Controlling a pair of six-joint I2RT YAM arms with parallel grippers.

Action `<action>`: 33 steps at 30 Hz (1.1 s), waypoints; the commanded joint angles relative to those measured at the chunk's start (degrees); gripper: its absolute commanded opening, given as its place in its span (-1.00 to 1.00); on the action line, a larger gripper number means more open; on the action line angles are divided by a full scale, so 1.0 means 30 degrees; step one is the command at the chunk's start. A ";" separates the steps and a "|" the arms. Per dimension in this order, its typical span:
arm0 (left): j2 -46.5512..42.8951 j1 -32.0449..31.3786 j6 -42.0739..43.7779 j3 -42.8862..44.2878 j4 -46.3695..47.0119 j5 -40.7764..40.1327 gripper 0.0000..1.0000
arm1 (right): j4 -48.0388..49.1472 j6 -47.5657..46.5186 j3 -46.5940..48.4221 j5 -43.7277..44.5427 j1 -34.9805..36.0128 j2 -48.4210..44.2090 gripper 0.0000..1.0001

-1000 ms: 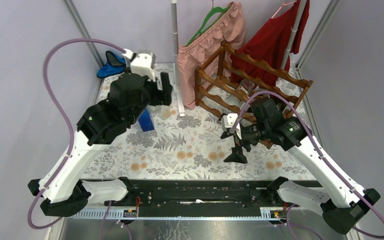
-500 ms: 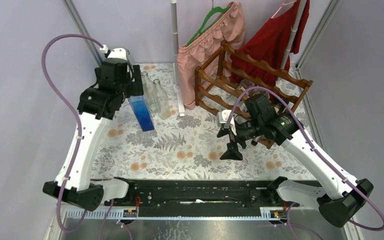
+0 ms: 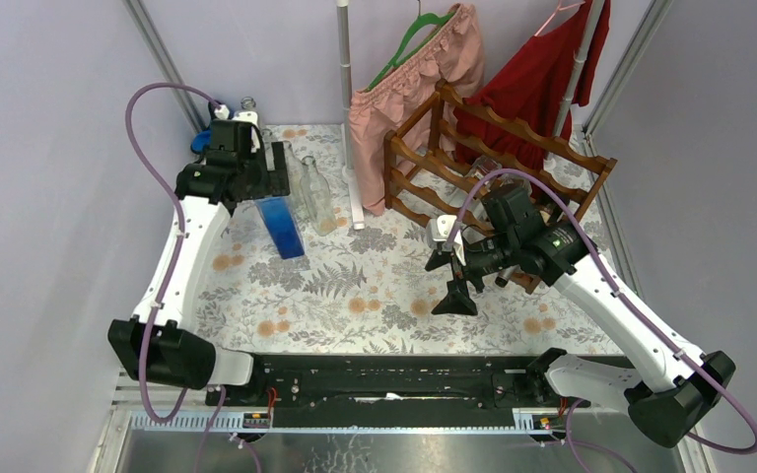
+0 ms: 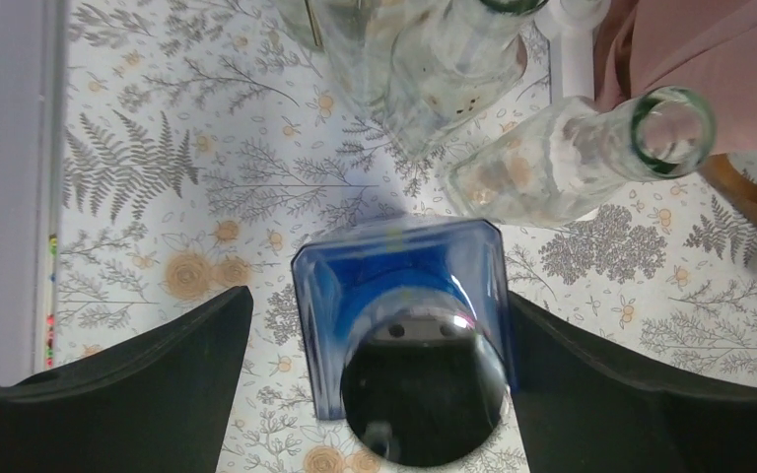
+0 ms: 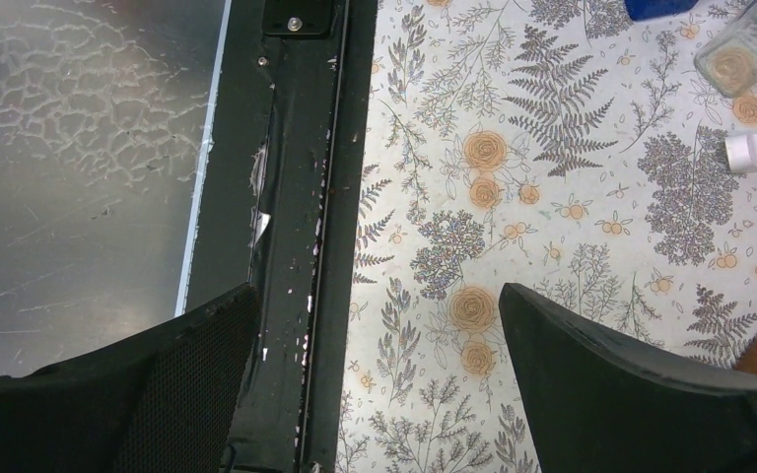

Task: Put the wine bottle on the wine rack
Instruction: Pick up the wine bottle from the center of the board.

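Near right of middle: the right fingers [image 5: 128, 394] are hanging spread wide over the flowered surface [image 3: 355, 296] and pinching nothing. That arm is hardly straying from where it stood a second ago.
Far left: the left fingers [image 4: 158, 379] are hovering above the blue bottle [image 4: 399, 286], spread wide, one on each side of it. They do not appear to be touching the glass.
Change at far left: within the last second the left arm has been lowering toward the blue bottle, and its fingers have been widening. The upright square blue bottle, partly hidden under the arm a second ago, is now showing between them.
Just beyond the blue bottle: two clear bottles [image 3: 310, 189] are standing close by, one leaning its mouth to the right in the wrist view.
Far right: the wine rack [image 3: 498, 158] is standing well apart from the blue bottle, with something clear apparently lying in it already.
Meaning for the task: the pick-up seems to be starting, with the fingers lining up and no grasp made yet. The carry across to the rack is still waiting.
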 commanded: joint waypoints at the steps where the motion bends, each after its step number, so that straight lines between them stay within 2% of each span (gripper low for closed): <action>1: 0.0483 0.0418 -0.0013 -0.1001 0.1744 0.1384 0.97 | 0.0687 0.0232 0.0072 -0.0985 -0.0103 0.0147 1.00; 6: 0.0541 0.0434 -0.0304 -0.1395 0.2195 0.1755 0.93 | 0.0741 0.0227 -0.0004 -0.0929 -0.0101 0.0206 1.00; 12: 0.0625 0.0439 -0.0360 -0.1758 0.2494 0.1871 0.66 | 0.0801 0.0261 -0.0106 -0.1012 -0.0103 0.0378 1.00; 15: 0.0630 0.0454 -0.0311 -0.1838 0.2501 0.2131 0.30 | 0.0809 0.0281 -0.0108 -0.1021 -0.0088 0.0413 1.00; 18: 0.0307 0.0439 -0.0248 -0.1853 0.2345 0.2392 -0.37 | 0.0763 0.0269 -0.0080 -0.0973 -0.0101 0.0408 1.00; 19: 0.0044 0.0439 -0.0116 -0.1866 0.2214 0.2853 -0.51 | 0.0729 0.0263 -0.0078 -0.0937 -0.0103 0.0389 1.00; 20: -0.0249 0.0439 0.0072 -0.1853 0.2069 0.3391 -0.68 | 0.0721 0.0262 -0.0093 -0.0907 -0.0103 0.0386 1.00; 21: -0.0571 0.0428 0.0264 -0.1869 0.1930 0.3879 -0.76 | 0.0687 0.0229 -0.0106 -0.0863 -0.0099 0.0386 1.00; 25: -0.2656 0.0377 0.1655 -0.2471 0.1812 0.7666 -1.00 | 0.0597 -0.0008 -0.0111 -0.0782 -0.0101 0.0492 1.00; 33: -0.6721 -0.0950 0.3140 -0.5049 0.3494 1.6333 -1.00 | 0.1746 -0.1269 0.0097 -0.0431 -0.0101 0.0713 1.00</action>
